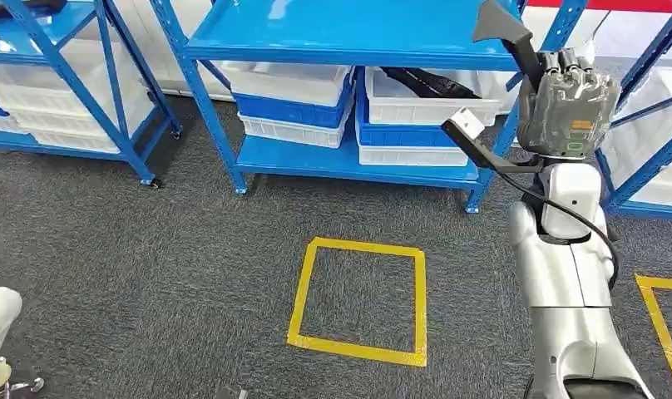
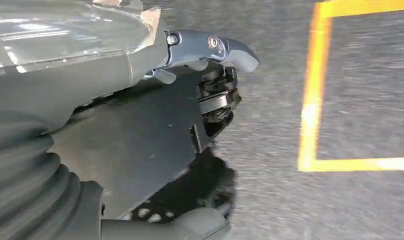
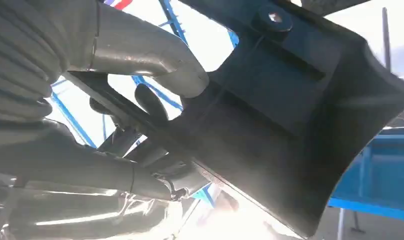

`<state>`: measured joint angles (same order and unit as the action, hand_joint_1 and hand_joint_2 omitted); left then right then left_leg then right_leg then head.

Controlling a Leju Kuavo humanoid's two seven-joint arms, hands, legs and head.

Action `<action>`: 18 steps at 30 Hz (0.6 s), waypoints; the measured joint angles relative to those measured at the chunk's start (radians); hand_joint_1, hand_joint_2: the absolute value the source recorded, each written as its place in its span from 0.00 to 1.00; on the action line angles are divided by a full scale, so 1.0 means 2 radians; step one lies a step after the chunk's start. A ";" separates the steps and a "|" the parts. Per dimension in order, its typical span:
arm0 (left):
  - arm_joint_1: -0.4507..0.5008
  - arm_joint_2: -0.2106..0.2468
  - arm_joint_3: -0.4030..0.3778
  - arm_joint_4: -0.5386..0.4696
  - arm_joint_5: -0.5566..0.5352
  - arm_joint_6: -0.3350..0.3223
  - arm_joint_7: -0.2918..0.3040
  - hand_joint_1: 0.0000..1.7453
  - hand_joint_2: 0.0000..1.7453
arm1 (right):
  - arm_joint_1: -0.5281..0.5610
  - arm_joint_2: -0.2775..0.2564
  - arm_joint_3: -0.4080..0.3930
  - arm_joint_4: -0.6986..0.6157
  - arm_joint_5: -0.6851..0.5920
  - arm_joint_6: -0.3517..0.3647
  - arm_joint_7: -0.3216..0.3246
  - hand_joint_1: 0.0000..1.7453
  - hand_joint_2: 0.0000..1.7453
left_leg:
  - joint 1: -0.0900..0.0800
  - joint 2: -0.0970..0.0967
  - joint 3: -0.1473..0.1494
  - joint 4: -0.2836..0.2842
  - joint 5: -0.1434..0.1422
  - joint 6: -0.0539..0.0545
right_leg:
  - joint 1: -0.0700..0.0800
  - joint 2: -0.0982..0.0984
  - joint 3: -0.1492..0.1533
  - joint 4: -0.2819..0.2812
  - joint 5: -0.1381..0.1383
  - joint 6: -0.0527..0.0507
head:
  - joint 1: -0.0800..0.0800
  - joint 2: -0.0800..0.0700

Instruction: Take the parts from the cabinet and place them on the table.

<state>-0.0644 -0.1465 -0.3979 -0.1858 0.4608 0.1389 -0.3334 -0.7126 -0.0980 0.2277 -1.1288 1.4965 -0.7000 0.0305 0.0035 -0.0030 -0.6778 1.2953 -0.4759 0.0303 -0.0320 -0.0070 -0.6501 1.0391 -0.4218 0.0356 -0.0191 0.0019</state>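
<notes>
Bins (image 1: 293,106) on low shelf (image 1: 349,162); taped square (image 1: 362,301) on floor before it

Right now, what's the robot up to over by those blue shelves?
The robot's right hand is raised and holds a dark plastic part in front of the blue cabinet, whose lower shelves carry white and blue bins. Its left hand hangs low over the grey carpet near the yellow tape square. No table is in sight.

Carpet floor (image 1: 191,249) around yellow tape square (image 1: 359,301) open; blue rack (image 1: 349,50) with stacked bins (image 1: 295,104) blocks far side.
</notes>
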 joint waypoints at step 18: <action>0.002 -0.002 0.001 0.000 0.010 0.008 -0.002 0.00 1.00 | -0.015 0.009 0.001 0.007 -0.001 0.000 -0.004 1.00 1.00 | -0.015 0.001 -0.014 -0.142 0.067 0.016 | 0.006 0.001 0.092 -0.006 -0.060 0.017 | 0.002 0.000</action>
<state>-0.0607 -0.1503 -0.3967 -0.1865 0.4803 0.1553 -0.3380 -0.7427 -0.0798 0.2293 -1.1147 1.4946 -0.7004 0.0222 -0.0260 -0.0015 -0.7061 1.0121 -0.3423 0.0617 -0.0197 -0.0053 -0.4654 1.0274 -0.5408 0.0700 -0.0141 0.0019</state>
